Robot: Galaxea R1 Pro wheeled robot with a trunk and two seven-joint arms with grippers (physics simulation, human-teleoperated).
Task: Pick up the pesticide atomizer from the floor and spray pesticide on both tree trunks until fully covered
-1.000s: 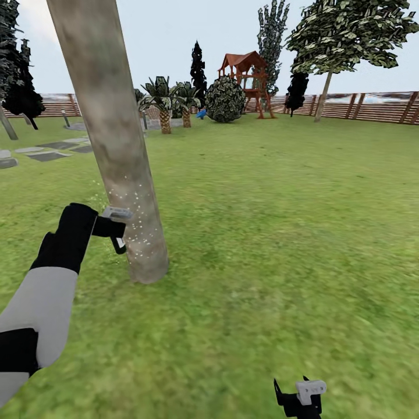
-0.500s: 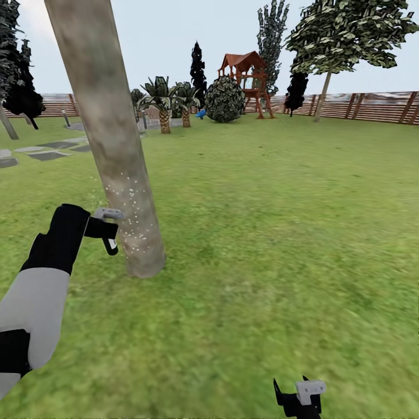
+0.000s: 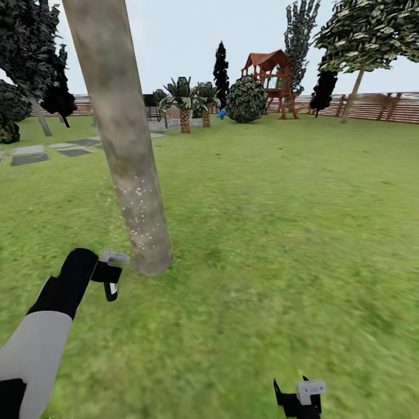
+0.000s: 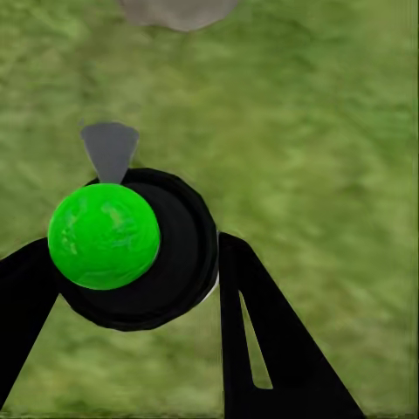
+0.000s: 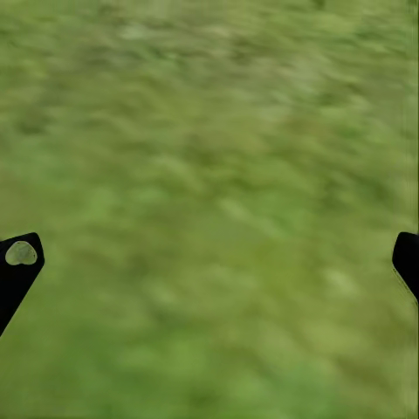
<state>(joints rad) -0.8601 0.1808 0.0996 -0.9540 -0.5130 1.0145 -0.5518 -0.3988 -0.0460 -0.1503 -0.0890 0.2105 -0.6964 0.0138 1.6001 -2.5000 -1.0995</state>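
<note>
Lawn [image 3: 279, 233] scene: left gripper [image 3: 110, 273] clamps pesticide atomizer [image 4: 131, 249] beside tree trunk [image 3: 125, 151], whose base carries pesticide [image 3: 139, 212] specks. Upper trunk looks bare and the second tree likely unsprayed; right gripper [image 5: 209, 262] spread wide, empty.

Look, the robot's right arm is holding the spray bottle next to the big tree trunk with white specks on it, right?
Not quite: it's the left arm. In the head view the left gripper holds the pesticide atomizer beside the big tree trunk, which does carry white specks of pesticide. The right gripper sits low over the lawn, its fingers wide apart with nothing between them.
</note>
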